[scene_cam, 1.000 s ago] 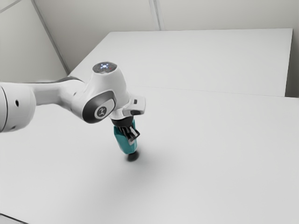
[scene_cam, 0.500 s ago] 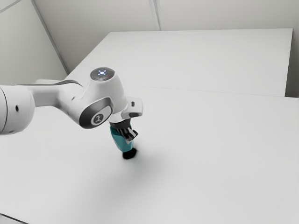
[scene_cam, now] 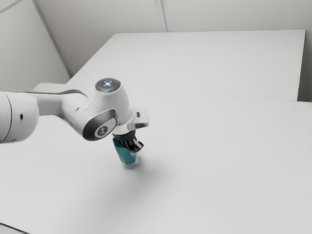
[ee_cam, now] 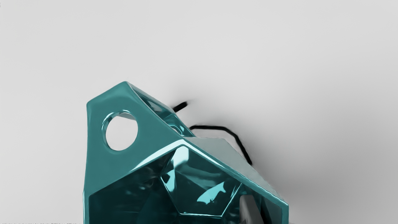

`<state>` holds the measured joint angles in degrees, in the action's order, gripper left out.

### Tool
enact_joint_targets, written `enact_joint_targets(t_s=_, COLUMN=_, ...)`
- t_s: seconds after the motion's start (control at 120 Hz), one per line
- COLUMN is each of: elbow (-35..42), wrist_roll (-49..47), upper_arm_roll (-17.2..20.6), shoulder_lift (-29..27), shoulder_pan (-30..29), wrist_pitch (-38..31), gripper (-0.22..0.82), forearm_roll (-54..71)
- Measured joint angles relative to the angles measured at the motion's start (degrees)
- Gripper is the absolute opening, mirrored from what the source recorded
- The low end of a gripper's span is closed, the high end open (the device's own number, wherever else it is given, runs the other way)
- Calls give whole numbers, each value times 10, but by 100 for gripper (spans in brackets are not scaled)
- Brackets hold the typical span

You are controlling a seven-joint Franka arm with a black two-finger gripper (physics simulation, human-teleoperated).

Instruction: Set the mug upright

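Black two-finger gripper (scene_cam: 134,147): pointed down at a slant, clamped on the wall of the mug, with one grey finger (ee_cam: 248,207) inside the opening. Teal faceted mug (scene_cam: 125,152): tilted, mouth leaning to the exterior view's left, base low over the table; contact with the surface impossible to tell. Handle (ee_cam: 102,165) with round hole, on the side of the mug away from that finger. White arm (scene_cam: 73,108): extended from the exterior view's left. Pale table (scene_cam: 219,161): beneath all, with mug well apart from far edge. Black curved line (ee_cam: 217,127) beside mug, nature unclear. Plain pale wall (scene_cam: 234,14) beyond far edge.
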<state>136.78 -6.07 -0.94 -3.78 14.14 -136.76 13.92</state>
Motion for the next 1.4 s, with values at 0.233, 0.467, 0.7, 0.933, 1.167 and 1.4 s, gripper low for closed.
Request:
enact_joint_targets(t_s=0.233, elbow=5, wrist_roll=-14, upper_arm_roll=0, shoulder_lift=0, shoulder_pan=1, wrist_pitch=-6, gripper=0, forearm_roll=-3)
enact_joint_targets(t_s=0.467, elbow=-5, wrist_roll=-21, upper_arm_roll=1, shoulder_lift=-11, shoulder_pan=1, wrist_pitch=-8, gripper=27, forearm_roll=-6)
enact_joint_targets(t_s=0.7, elbow=-57, wrist_roll=-25, upper_arm_roll=3, shoulder_lift=-19, shoulder_pan=1, wrist_pitch=33, gripper=48, forearm_roll=-23)
enact_joint_targets(t_s=0.933, elbow=-128, wrist_roll=-27, upper_arm_roll=6, shoulder_lift=-9, shoulder_pan=-24, wrist_pitch=127, gripper=55, forearm_roll=-82)
enact_joint_targets(t_s=1.167, elbow=-202, wrist_roll=-27, upper_arm_roll=6, shoulder_lift=8, shoulder_pan=-50, wrist_pitch=223, gripper=57, forearm_roll=-122)
enact_joint_targets(t_s=1.4, elbow=-264, wrist_roll=-28, upper_arm_roll=3, shoulder_lift=29, shoulder_pan=-56, wrist_pitch=290, gripper=58, forearm_roll=-136)
